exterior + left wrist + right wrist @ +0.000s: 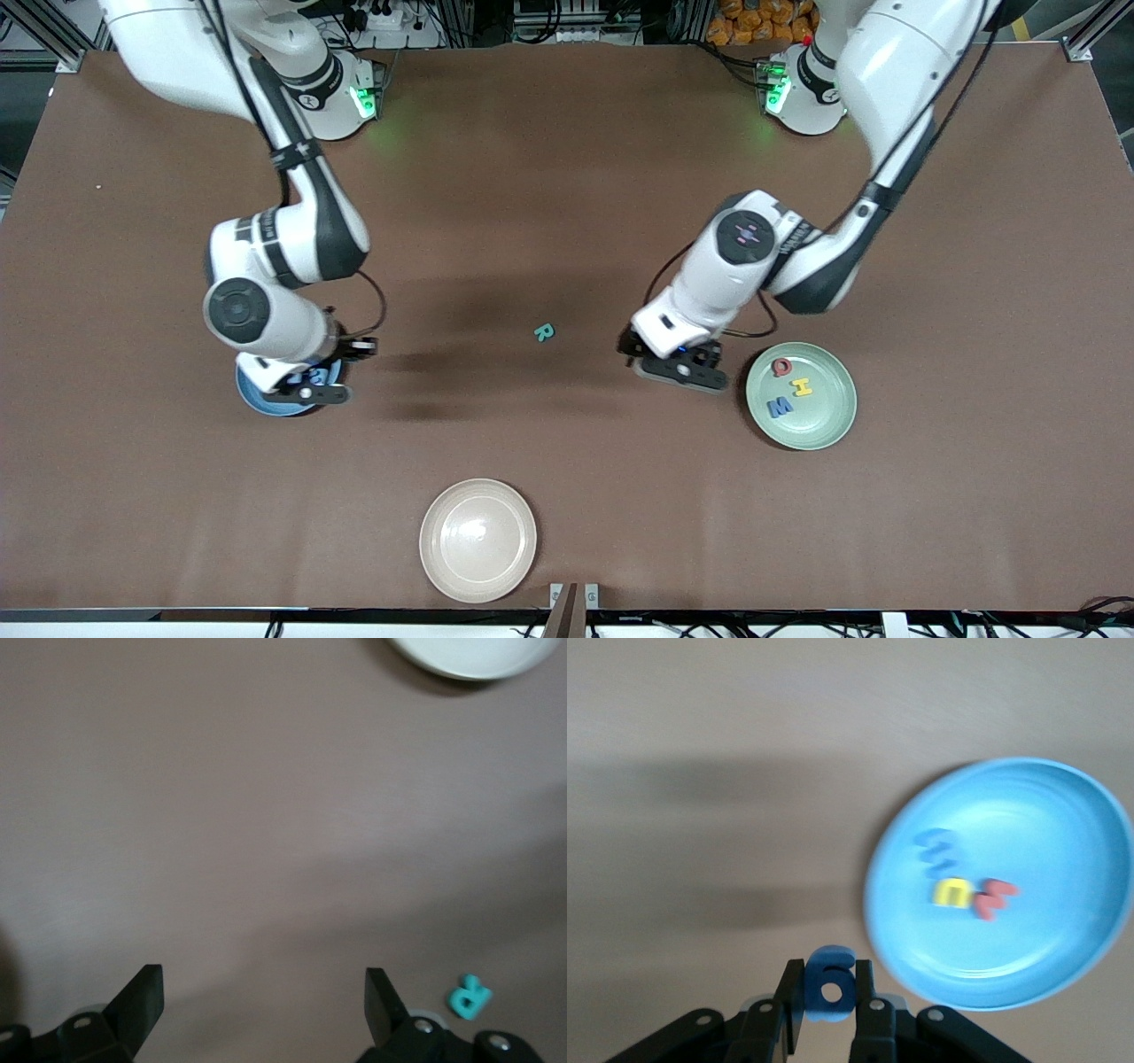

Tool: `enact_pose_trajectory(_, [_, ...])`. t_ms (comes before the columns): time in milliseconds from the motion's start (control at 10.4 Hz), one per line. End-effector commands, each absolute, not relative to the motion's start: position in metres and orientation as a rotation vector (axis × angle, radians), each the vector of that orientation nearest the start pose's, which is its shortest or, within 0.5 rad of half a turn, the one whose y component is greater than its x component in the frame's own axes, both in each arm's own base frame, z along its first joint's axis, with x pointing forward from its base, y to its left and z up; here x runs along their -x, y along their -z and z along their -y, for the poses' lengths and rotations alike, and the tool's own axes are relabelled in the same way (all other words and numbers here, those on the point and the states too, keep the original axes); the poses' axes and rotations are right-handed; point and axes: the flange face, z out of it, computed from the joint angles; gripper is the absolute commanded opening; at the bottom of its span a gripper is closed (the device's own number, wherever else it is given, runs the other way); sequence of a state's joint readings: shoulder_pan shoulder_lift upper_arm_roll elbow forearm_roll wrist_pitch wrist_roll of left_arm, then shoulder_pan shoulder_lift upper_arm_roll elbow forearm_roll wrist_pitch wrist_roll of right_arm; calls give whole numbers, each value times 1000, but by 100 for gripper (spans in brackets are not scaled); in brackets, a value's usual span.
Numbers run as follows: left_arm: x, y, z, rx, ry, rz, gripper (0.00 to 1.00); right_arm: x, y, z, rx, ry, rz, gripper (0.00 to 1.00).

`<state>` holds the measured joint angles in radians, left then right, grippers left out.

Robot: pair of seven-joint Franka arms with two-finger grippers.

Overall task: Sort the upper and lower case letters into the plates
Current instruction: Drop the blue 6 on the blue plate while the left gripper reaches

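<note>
Over the blue plate, the right hand is clamped on a blue letter g; three letters lie inside. Beside the green plate holding Q, H, M, the left hand hangs wide open, empty. Teal R lies on the surface between.

The flat brown matte surface carries three round shallow plates: a sky-blue plate, a pale mint-green plate and a cream-beige plate. A small teal letter R lies directly on the surface between the blue and green plates.
</note>
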<state>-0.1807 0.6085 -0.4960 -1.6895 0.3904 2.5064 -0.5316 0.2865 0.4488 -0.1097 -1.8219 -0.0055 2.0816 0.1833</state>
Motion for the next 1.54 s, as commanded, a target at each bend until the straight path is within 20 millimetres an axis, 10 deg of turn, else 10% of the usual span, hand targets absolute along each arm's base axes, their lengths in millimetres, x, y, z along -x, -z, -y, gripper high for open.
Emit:
enact_pose_trajectory(0, [-561,-301,452,3121,555,-754,100,-604,-275,-66,3232,-304,130,0])
enact_pose_trajectory(288, [-524,-269,516,3097,721,-1015,100,-606,-273,-29,3218,-305,191,9])
enact_pose_trajectory(384, [-510,-252,530,3112,744,-1046,100,-607,-276,-25,3219,-298,181,96])
enact_pose_trajectory(768, [-466,-176,554,3040,696,-1187,100,-600,-390,-11,3193,-96,119,100])
enact_pose_trajectory(1153, [-469,-146,536,2968,666,-1222,100,-583,-519,-29,3162,121,154,100])
enact_pose_trajectory(1441, [-466,-141,537,2965,655,-1216,69,-561,-588,-24,3144,254,40,100])
